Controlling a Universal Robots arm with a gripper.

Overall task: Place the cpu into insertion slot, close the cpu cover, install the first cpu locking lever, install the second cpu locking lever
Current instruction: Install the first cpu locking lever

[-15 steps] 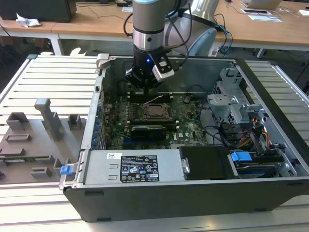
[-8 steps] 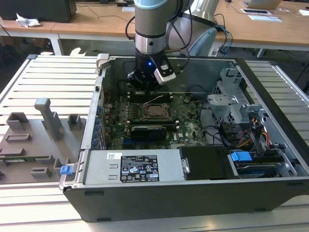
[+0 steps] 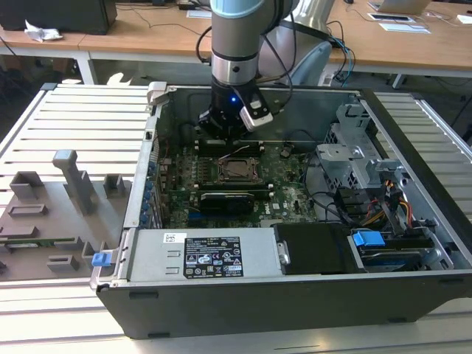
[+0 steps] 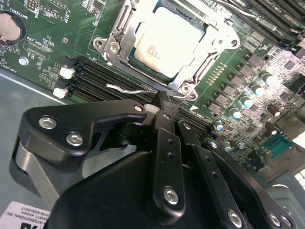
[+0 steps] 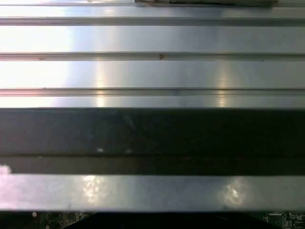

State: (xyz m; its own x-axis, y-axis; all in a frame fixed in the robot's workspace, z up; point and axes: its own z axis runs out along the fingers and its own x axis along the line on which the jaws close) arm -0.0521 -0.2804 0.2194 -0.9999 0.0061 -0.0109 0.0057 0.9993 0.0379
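The cpu, with its silver-grey top, lies in the insertion slot on the green motherboard. The cpu cover lies flat around it, its window framing the chip. A thin wire locking lever sticks out beside the socket's edge. My gripper is shut, and its black fingers meet at a tip right at this lever, next to the socket's corner. I cannot tell whether the tip touches the wire. In the exterior view the gripper hangs low inside the open case, just behind the socket.
Long black memory slots run beside the socket. A long black card lies in front of it. The case walls enclose the board, with a drive cage at the exterior view's right and grey fixtures at its left.
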